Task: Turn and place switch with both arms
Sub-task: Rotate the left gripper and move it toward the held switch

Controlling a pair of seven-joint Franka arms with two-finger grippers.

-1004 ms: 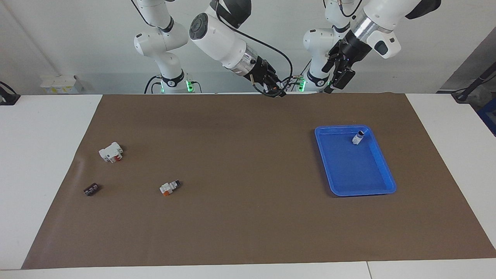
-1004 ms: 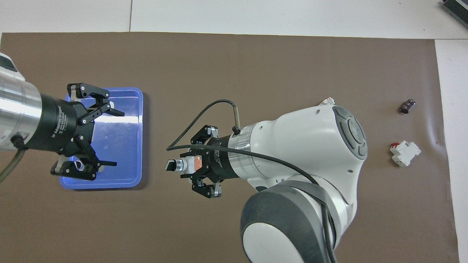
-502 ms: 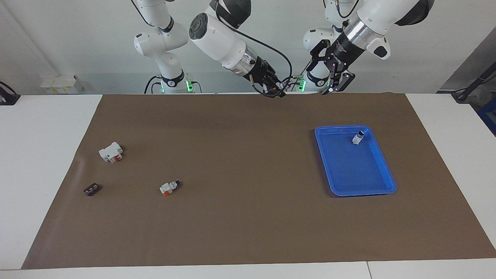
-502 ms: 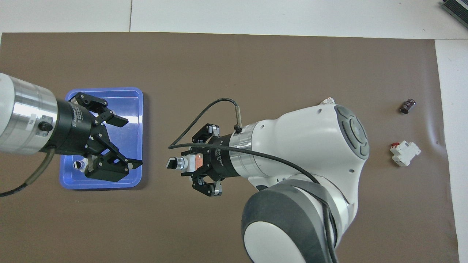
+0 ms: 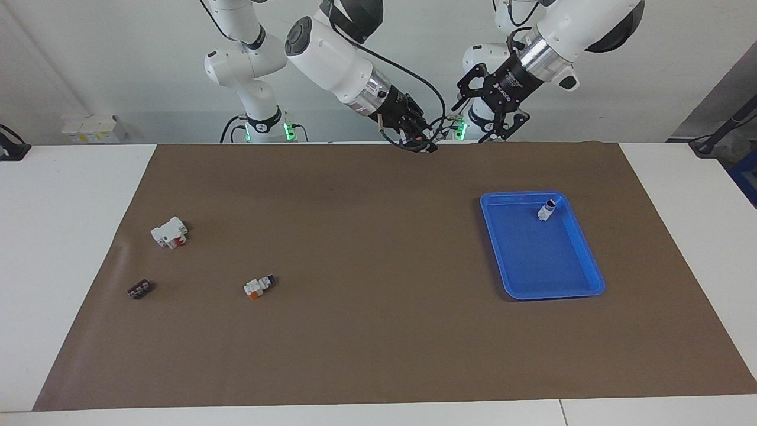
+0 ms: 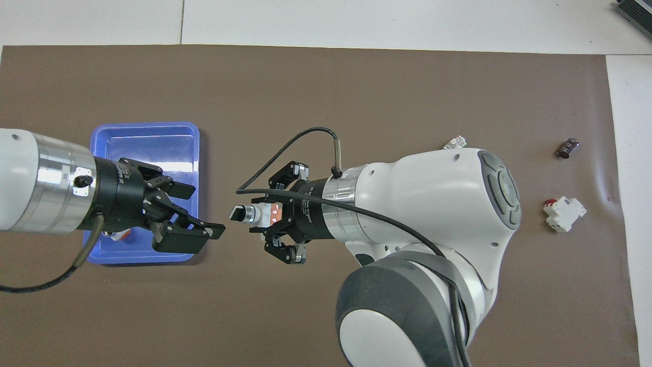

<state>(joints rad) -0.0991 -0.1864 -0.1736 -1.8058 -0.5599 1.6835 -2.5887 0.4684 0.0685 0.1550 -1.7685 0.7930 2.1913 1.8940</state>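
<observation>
The right gripper (image 6: 265, 220) has its jaws clamped on a tiny white plastic switch with a black knob (image 6: 250, 214). The left gripper (image 6: 196, 216) faces it, jaws apart, over the blue plastic tray (image 6: 145, 137).

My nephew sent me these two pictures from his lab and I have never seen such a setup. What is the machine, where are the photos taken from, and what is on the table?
It is two white robot arms at one table. One picture faces them from across the table; the other looks down from above their own end.

The right gripper is up in the air, shut on a switch, a small white block with an orange part and a black knob end. The left gripper points at it from over the blue tray, fingers apart, holding nothing.

On the brown mat, one switch stands in the tray. Toward the right arm's end lie a spare switch, a larger white block with a red mark and a small dark block.
</observation>
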